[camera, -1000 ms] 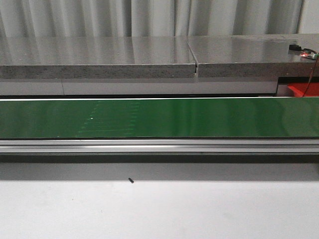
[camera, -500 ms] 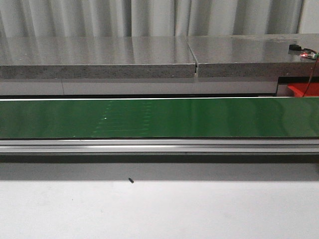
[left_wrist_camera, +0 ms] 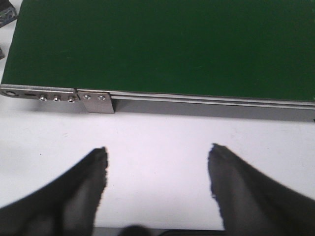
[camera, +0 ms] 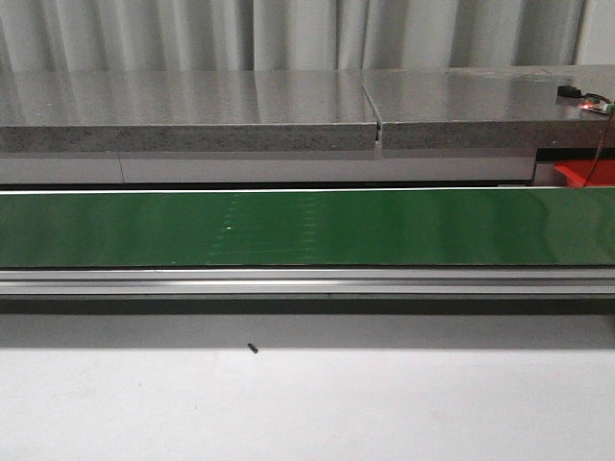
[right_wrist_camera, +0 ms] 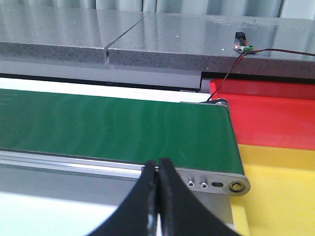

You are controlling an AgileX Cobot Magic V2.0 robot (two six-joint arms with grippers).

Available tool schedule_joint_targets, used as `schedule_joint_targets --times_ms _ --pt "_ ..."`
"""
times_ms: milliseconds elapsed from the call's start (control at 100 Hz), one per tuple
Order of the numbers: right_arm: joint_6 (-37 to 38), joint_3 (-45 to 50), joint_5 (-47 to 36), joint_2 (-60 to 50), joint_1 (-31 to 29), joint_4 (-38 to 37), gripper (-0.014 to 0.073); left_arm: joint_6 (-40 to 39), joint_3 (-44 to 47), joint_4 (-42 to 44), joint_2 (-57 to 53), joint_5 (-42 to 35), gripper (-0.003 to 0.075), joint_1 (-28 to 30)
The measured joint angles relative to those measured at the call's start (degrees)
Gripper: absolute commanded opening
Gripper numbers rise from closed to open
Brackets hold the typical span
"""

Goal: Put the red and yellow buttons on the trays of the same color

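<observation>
No red or yellow button shows in any view. A red tray (right_wrist_camera: pixel 268 115) and a yellow tray (right_wrist_camera: pixel 275 196) lie side by side past the right end of the green conveyor belt (camera: pixel 307 230); a corner of the red tray (camera: pixel 584 173) peeks out at the far right of the front view. My left gripper (left_wrist_camera: pixel 156 156) is open over the white table, just short of the belt's left end, with nothing between its fingers. My right gripper (right_wrist_camera: pixel 157 164) is shut with nothing in it, in front of the belt's right end near the yellow tray.
A grey stone counter (camera: pixel 288 110) runs behind the belt, with a small wired sensor (right_wrist_camera: pixel 241 44) on its right part. The belt's metal side rail (camera: pixel 307 280) faces me. A small black speck (camera: pixel 253 349) lies on the white table (camera: pixel 307 403).
A faint dotted mark on the belt's surface has drifted to the right. My left gripper has come down, turned and opened. Nothing else has moved.
</observation>
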Motion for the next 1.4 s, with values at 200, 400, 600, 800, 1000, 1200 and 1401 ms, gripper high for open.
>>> schedule_joint_targets --times_ms 200,400,600,800,1000,1200,1401 --pt "0.0 0.0 0.0 0.0 0.0 0.0 -0.0108 -8.0 0.0 3.9 0.0 0.9 0.0661 0.2" --pt "0.0 0.0 0.0 0.0 0.0 0.0 -0.0108 -14.6 0.0 9.3 0.0 1.0 0.0661 5.3" --pt "0.0 0.0 0.0 0.0 0.0 0.0 -0.0108 -15.7 0.0 11.6 1.4 -0.2 0.0661 17.5" --pt "0.0 0.0 0.0 0.0 0.0 0.0 -0.0108 -14.6 0.0 12.3 8.0 -2.0 0.0661 29.3" --pt "0.0 0.0 0.0 0.0 0.0 0.0 -0.0108 -14.5 -1.0 12.5 17.2 -4.9 0.0661 33.6" --pt "0.0 0.0 0.0 0.0 0.0 0.0 -0.0108 -14.4 -3.9 12.6 26.4 -6.6 0.0661 33.6" --pt "0.0 0.0 0.0 0.0 0.0 0.0 -0.0108 -14.4 -7.5 12.6 34.2 -7.8 0.0661 33.7"
